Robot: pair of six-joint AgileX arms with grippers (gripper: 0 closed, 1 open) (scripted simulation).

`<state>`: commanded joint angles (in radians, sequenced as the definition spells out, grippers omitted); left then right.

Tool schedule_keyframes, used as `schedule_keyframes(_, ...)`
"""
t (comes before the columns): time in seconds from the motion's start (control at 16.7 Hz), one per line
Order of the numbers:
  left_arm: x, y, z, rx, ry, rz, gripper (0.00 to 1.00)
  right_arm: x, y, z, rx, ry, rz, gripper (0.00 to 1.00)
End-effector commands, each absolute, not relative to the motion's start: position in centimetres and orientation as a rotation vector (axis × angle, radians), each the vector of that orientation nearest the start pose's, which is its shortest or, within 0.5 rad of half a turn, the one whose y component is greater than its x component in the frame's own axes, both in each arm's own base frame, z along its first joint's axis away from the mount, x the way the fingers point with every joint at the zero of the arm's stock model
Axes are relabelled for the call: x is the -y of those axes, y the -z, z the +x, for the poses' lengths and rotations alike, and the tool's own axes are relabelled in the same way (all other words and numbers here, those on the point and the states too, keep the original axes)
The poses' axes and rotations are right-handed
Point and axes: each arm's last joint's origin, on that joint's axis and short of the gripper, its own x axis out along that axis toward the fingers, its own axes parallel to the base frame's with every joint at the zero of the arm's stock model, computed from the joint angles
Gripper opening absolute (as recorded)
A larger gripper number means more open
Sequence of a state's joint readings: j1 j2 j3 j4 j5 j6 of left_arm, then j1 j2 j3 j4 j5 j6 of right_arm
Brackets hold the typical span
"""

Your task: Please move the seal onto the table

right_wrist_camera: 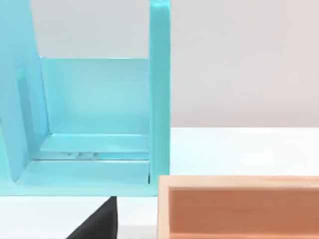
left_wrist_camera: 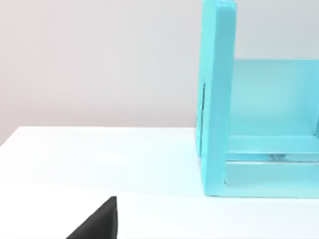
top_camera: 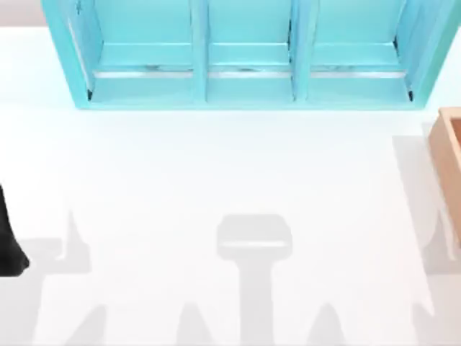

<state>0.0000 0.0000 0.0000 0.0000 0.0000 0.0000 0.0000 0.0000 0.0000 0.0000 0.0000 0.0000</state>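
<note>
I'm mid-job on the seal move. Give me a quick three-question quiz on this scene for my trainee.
1. True or false: the cabinet has four bays.
2. In the top view, the wooden box stands at which part of the table? A) left edge B) right edge C) middle
3. Fill in: in the top view, the left arm sits parked at the table's ___ edge.

Key: 1 false, it has three bays. 2 B. 3 left.
</note>
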Motion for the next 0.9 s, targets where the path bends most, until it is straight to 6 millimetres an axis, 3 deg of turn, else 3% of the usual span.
schedule_keyframes(0.3,0.1,-16.0,10.6,0.000,0.000,0.000,1.00,0.3,-17.1,10.6,-0.064,0.020,-0.017,1.00)
schedule_keyframes(0.54,0.1,-16.0,10.6,0.000,0.000,0.000,1.00,1.0,-21.0,11.3,-0.285,0.061,-0.058,1.00)
schedule_keyframes(0.72,0.1,-16.0,10.6,0.000,0.000,0.000,1.00,1.9,-24.6,13.6,-0.547,0.084,-0.078,1.00)
schedule_keyframes(0.9,0.1,-16.0,10.6,0.000,0.000,0.000,1.00,3.5,-26.6,17.5,-0.876,0.086,-0.072,1.00)
